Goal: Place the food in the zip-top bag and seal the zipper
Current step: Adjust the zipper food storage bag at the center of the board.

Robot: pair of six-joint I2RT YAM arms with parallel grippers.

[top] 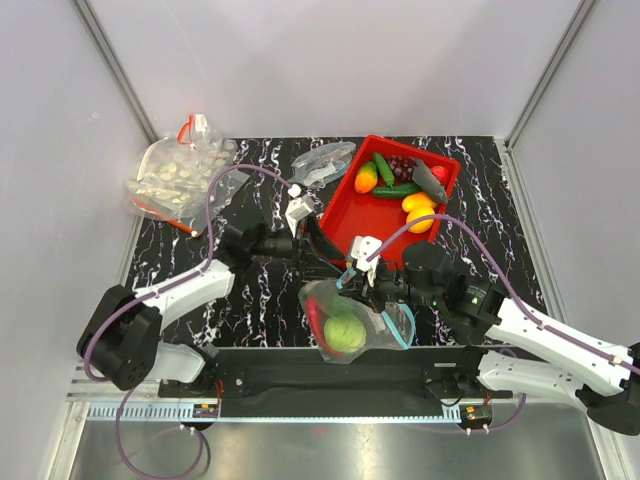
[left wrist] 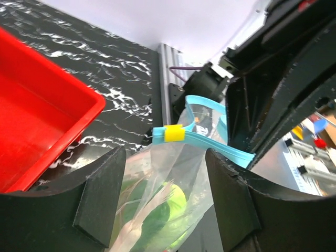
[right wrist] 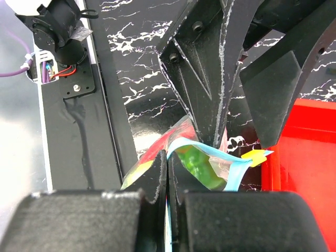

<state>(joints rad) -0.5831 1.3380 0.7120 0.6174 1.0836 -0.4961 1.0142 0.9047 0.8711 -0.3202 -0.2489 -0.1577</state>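
Observation:
The zip-top bag [top: 360, 318] hangs near the table's front edge. The lime-green fruit [top: 343, 333] and a dark green pepper [left wrist: 152, 220] show inside it, with a red shape beside them. The teal zipper [left wrist: 210, 144] carries a yellow slider [left wrist: 175, 134]. My right gripper [top: 362, 292] is shut on the bag's mouth strip; the right wrist view shows the fingers [right wrist: 157, 178] pinching the teal zipper [right wrist: 236, 168]. My left gripper [top: 338, 270] is open. Its fingers [left wrist: 100, 194] stand on either side of the bag just below the slider, not pressing it.
A red tray [top: 352, 222] with several toy vegetables stands behind the bag; it also shows in the left wrist view [left wrist: 37, 115]. A clear bag of white round pieces [top: 175, 175] lies at the back left. Another crumpled clear bag [top: 325, 160] lies by the tray. A black rail [top: 330, 375] runs along the front.

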